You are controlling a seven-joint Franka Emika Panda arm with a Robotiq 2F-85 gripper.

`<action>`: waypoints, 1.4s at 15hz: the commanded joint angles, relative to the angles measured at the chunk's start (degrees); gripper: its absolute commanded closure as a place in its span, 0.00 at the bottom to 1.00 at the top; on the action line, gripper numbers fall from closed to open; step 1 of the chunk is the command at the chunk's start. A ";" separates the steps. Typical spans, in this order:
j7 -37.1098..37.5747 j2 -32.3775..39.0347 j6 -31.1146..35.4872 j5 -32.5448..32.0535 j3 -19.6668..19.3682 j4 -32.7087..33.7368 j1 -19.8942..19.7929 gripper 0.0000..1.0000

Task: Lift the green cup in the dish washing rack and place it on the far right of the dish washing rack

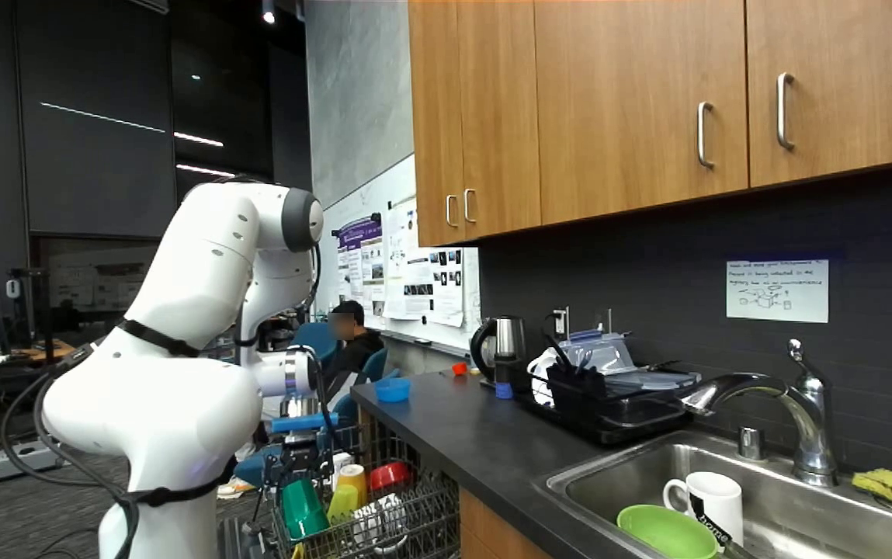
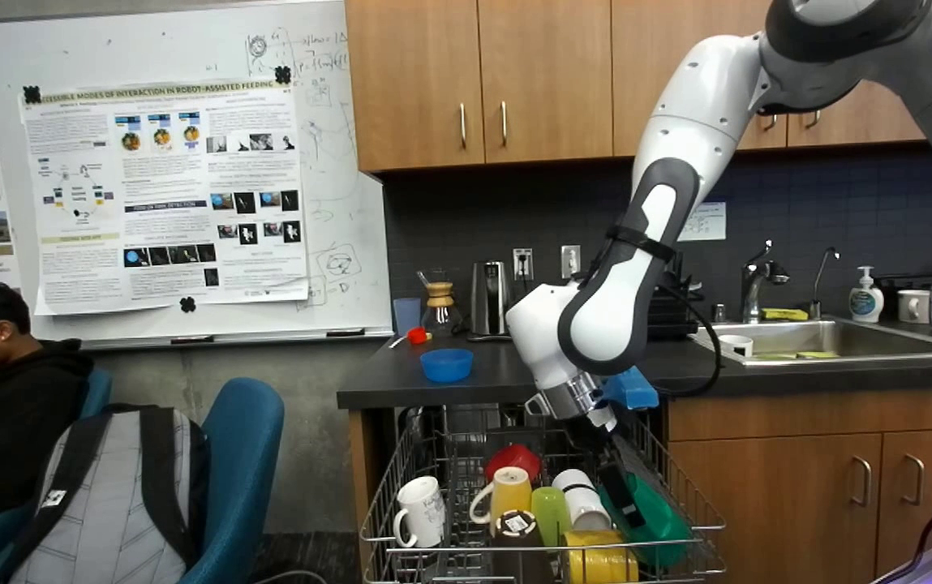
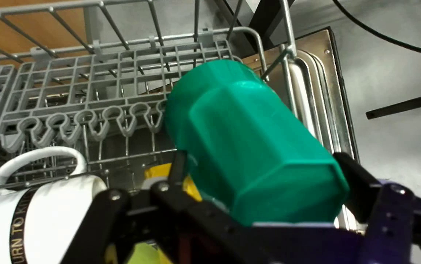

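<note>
While my white jointed arm point(image 2: 689, 122) hangs over the grey wire dish washing rack point(image 1: 436, 508), my black jaws stand wide astride the small green faceted plastic cup point(image 3: 248, 134), one on either side; whether they press on it I can't make out. The cup is inside the rack, tilted, its flat base turned towards me. In an exterior view it is at the rack's near right corner. Just left of it is a white ceramic mug point(image 2: 583, 501) with a black band. Farther left are a lime yellow-green plastic tumbler point(image 2: 549, 513) and a yellow mug point(image 2: 513, 491) with a side handle, with a round red bowl point(image 2: 512, 459) on their far side. A white printed mug point(image 2: 423, 511) stands at the rack's left. Beyond the rack, a round blue plastic bowl point(image 2: 447, 367) rests at the left end of the dark, flat-topped counter point(image 2: 386, 381).
</note>
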 commanded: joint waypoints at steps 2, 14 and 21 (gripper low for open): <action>2.04 0.83 -1.42 -2.05 -1.24 1.55 0.99 0.40; 1.57 -2.68 -2.85 0.55 -0.41 0.35 -0.69 0.51; -0.84 -6.44 -5.20 5.36 0.92 -1.05 -2.32 0.51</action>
